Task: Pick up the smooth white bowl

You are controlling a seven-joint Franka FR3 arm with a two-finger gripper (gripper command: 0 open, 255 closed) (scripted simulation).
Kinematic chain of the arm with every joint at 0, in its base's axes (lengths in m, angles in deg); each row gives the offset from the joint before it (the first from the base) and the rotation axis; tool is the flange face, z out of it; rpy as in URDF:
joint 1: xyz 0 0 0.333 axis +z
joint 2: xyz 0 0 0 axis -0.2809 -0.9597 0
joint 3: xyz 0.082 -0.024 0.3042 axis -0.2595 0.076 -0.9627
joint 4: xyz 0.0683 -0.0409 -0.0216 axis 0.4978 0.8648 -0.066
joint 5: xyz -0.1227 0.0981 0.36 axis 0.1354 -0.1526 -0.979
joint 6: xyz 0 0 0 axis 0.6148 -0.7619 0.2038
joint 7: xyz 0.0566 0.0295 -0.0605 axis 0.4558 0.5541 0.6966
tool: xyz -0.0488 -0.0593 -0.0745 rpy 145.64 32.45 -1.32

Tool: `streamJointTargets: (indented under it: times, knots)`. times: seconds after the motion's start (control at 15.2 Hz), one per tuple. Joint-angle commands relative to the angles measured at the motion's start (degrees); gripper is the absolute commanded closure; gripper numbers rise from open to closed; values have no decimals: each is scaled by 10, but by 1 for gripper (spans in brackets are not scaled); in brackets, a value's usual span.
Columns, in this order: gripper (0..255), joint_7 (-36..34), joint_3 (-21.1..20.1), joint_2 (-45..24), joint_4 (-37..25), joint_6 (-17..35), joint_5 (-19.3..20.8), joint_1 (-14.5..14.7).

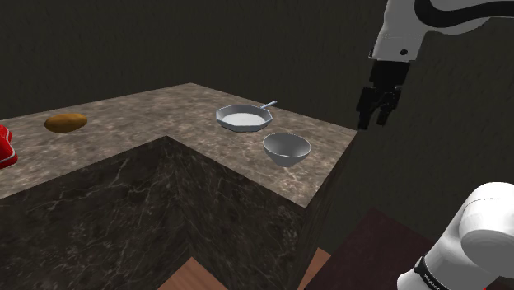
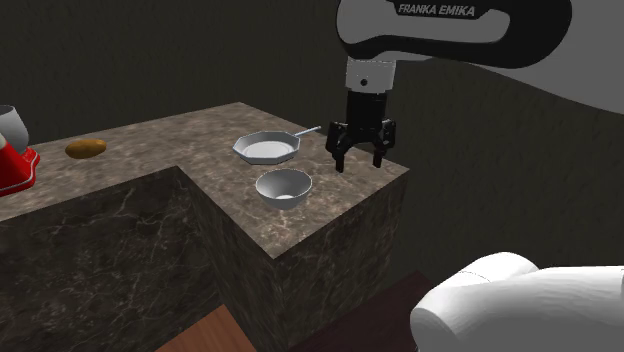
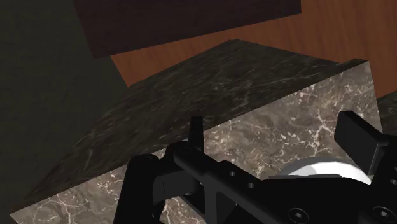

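Observation:
A smooth white bowl (image 1: 287, 148) (image 2: 283, 186) stands upright on the dark marble counter (image 1: 140, 115) near its front corner. My black gripper (image 1: 375, 114) (image 2: 358, 160) hangs open in the air above the counter's edge. It is to the shoulder view's right of the bowl and higher, with nothing between its fingers. In the wrist view the fingers (image 3: 359, 137) stand apart over the counter's corner. A small part of the bowl (image 3: 321, 169) shows behind the hand's body.
A grey pan (image 1: 243, 119) (image 2: 266, 148) with a thin handle lies just behind the bowl. A brown rounded object (image 1: 66, 123) sits far back on the counter, and a red object (image 1: 5, 148) at its far end. The counter drops to a wooden floor (image 3: 267, 38).

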Motion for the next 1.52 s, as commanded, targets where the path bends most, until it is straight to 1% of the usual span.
streamJointTargets:
  times: [0.0, 0.26, 0.53, 0.79, 1.06, 1.12, 1.45]
  knots:
    - [0, 0, 0, 0, 0, 0, 0, 0]
    - [0, 22, 14, -67, -8, 70, -16, 5]
    - [0, 47, 26, -140, -29, 132, -37, 11]
    - [0, 75, 38, -217, -63, 184, -63, 19]
    - [0, 105, 48, -298, -111, 223, -95, 26]
    - [0, 105, 48, -298, -111, 224, -95, 26]
    - [0, 115, 47, -304, -79, 260, -99, 27]
